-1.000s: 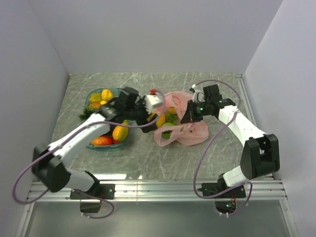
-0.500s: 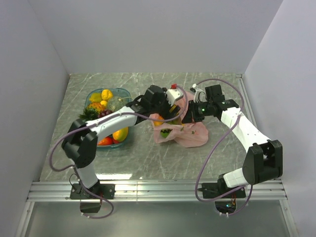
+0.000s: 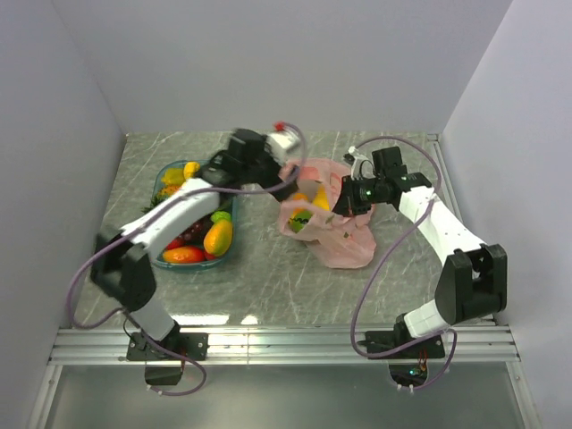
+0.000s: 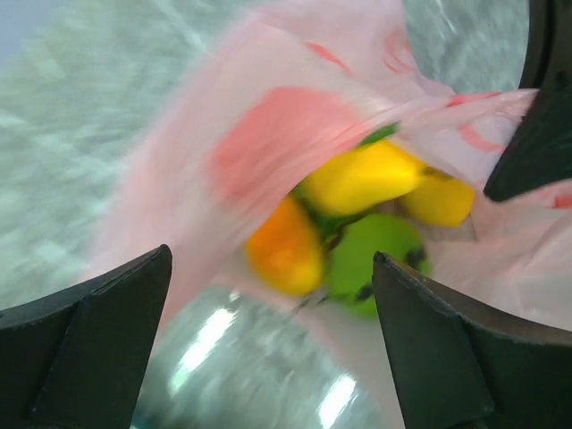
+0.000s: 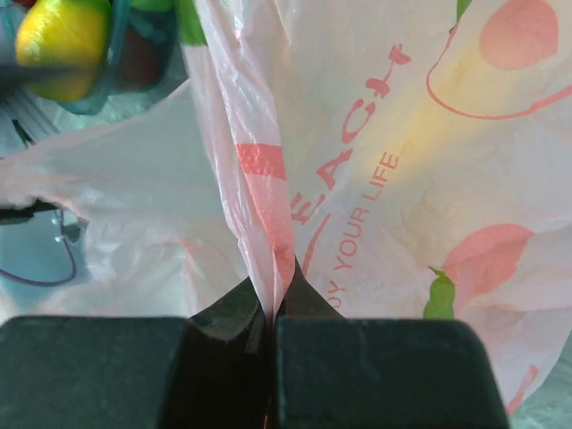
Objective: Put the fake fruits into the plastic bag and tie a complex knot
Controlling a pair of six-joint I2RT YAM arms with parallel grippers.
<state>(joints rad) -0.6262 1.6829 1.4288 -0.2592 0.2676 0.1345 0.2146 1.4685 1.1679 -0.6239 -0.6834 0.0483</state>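
Observation:
The pink plastic bag [image 3: 335, 234] lies mid-table with its mouth held up. My right gripper [image 3: 342, 204] is shut on a fold of its rim, seen pinched between the jaws in the right wrist view [image 5: 273, 308]. My left gripper [image 3: 279, 179] is open and empty just outside the bag's left edge. Its blurred wrist view [image 4: 271, 268] looks into the bag mouth at a yellow mango [image 4: 362, 174], an orange fruit [image 4: 284, 250] and a green apple [image 4: 366, 243]. Fruits also show in the bag from above [image 3: 302, 217]. No knot shows.
The teal tray [image 3: 227, 254] stands left of the bag, holding a mango [image 3: 217, 237], a red piece [image 3: 183, 255], yellow fruits [image 3: 190, 170] and others. The left arm reaches over the tray. Grey walls close in the table's back and sides.
My left gripper moved from over the bag mouth toward the back of the table, now empty. The right gripper has lifted the bag rim a little.

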